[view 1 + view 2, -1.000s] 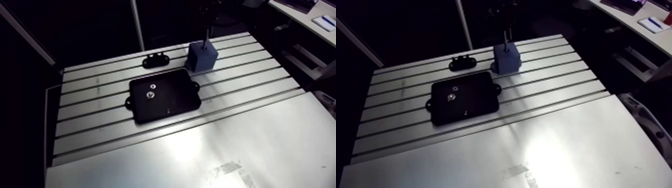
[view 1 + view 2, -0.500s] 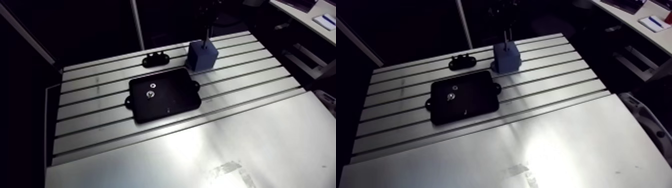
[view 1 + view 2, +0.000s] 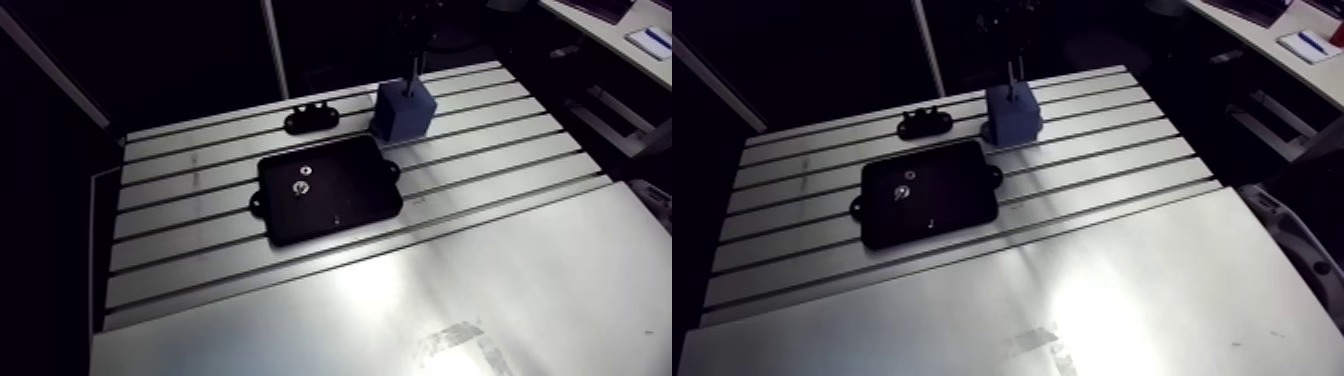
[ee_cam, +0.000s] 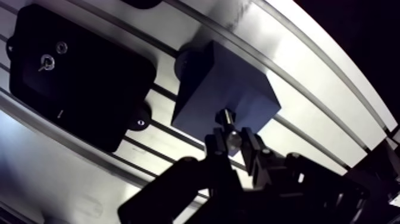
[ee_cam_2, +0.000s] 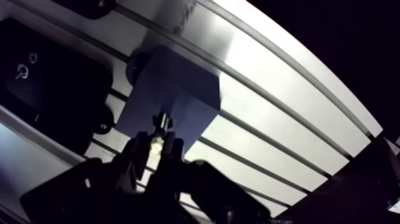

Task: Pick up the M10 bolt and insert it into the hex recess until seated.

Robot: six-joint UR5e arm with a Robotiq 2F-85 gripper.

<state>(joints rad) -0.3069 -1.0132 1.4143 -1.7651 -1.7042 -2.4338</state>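
Right: in the arm view, the tray [image 3: 352, 208] sits centre-left, with a bracket [image 3: 311, 120] above it and the blue block [image 3: 404, 112] at upper right. The gripper [image 4: 233, 142] hangs over the block with its fingers [image 4: 215, 148] narrow, clamped on the bolt [image 4: 225, 118]. Its long axis runs straight off the fingertips toward the block's top. The recess is visible, but contact can't be told. No readable markings.

Block [image 3: 405, 112] behind tray [image 3: 352, 206] on table [image 3: 190, 245], bracket [image 3: 312, 121] beside block, perhaps 3 fasteners [image 3: 300, 187] on tray.

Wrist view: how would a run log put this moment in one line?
hand: shut on bolt | bolt tip: over blue block | seated: cannot tell
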